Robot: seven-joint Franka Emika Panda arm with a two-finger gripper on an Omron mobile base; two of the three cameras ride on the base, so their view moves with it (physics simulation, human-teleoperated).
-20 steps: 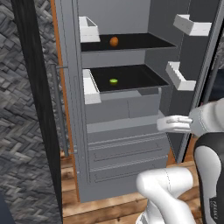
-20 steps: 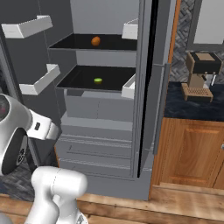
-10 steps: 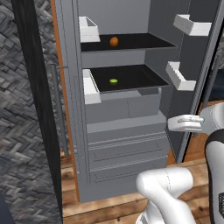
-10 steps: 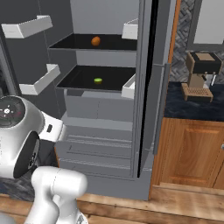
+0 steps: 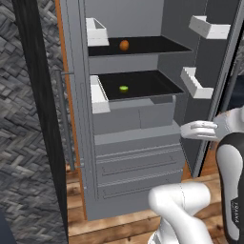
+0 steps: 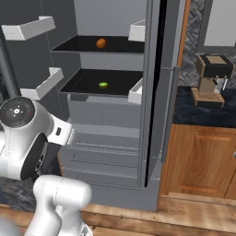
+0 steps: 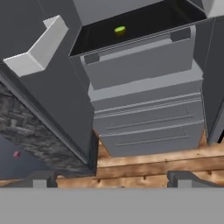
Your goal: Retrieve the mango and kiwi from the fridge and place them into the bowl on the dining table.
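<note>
We see the fridge (image 5: 128,143) standing with both doors swung wide, its dark shelves and grey drawers (image 5: 138,164) exposed. The mango (image 5: 124,45) sits on the upper shelf and the kiwi (image 5: 124,88) on the shelf below it, toward the middle; neither has moved since a second ago. From the hand view we look down on the kiwi (image 7: 120,30) on its dark shelf, with the drawers (image 7: 148,127) straight ahead and a white door shelf (image 7: 37,50) at upper left. The gripper (image 7: 111,178) has its jaws spread wide, holding nothing (the two finger tips sit far apart at the bottom of that view). What has changed is the arm: its white forearm (image 5: 202,129) has drawn back toward the right of the left base view, and in the right base view the round joint (image 6: 20,133) has moved in from the left edge. A coffee machine (image 6: 211,78) stands on the counter to the right.
</note>
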